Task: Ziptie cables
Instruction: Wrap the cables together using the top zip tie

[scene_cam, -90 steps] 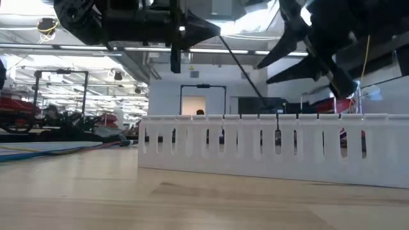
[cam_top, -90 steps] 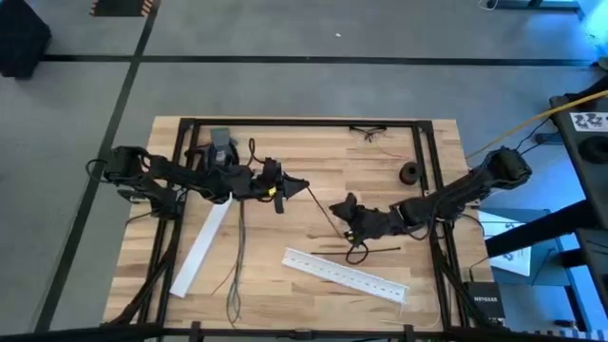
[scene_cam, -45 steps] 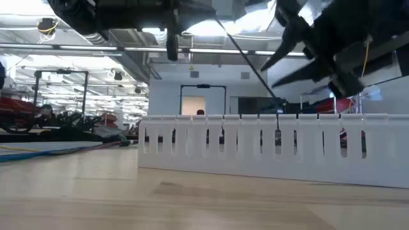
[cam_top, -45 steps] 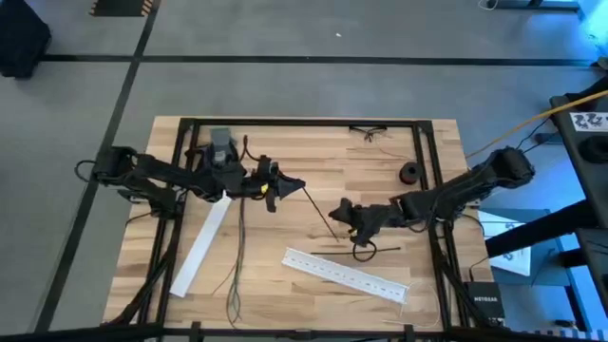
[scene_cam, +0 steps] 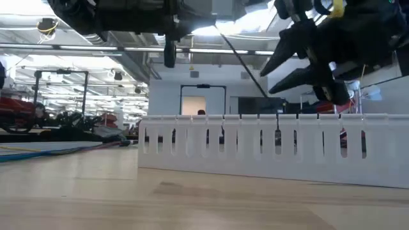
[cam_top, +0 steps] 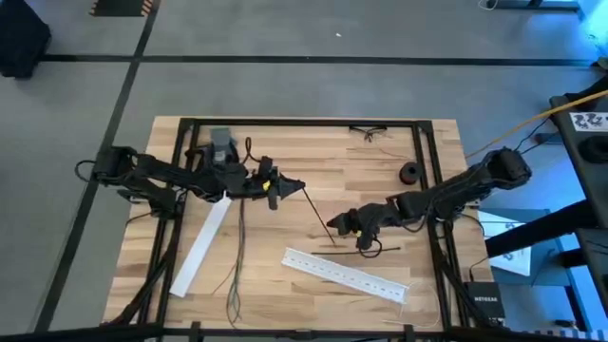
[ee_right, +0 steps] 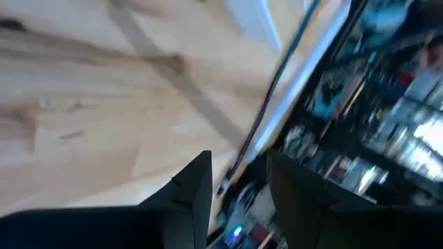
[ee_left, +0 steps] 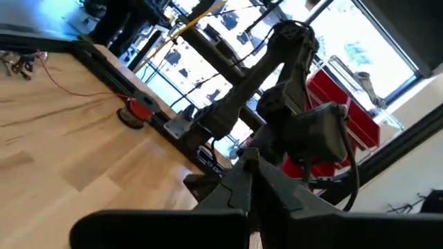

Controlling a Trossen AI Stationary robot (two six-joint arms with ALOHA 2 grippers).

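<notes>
**Left gripper holds a black strip up; cables lie untouched on the desk**

Landmark: the white perforated strip (cam_top: pixel 345 274) lying slantwise on the wooden desk (cam_top: pixel 313 157), near its front edge.

- Left gripper (cam_top: pixel 300 184): above the desk, up and to the left of the white strip's left end. Fingers closed to a point on a thin stiff black strip (cam_top: pixel 317 211). The strip slants down from the fingertips toward the desk, ending just above the white strip's middle. In the low view the same strip (scene_cam: pixel 246 67) runs diagonally over the white strip (scene_cam: pixel 268 148).
- Right gripper (cam_top: pixel 337 223): just above the white strip's middle, close to the black strip's lower end. Fingers (scene_cam: pixel 291 61) parted in a clear V in the low view, the black strip's lower end between them.
- Cables (cam_top: pixel 237 249): loose dark bundle on the desk left of the white strip, running from under the left arm toward the front edge, ends splayed. Neither gripper touches them.
- A second white strip (cam_top: pixel 201 245) lies left of the cables.
- Small black roll (cam_top: pixel 410 173) well behind the white strip's right end.
</notes>
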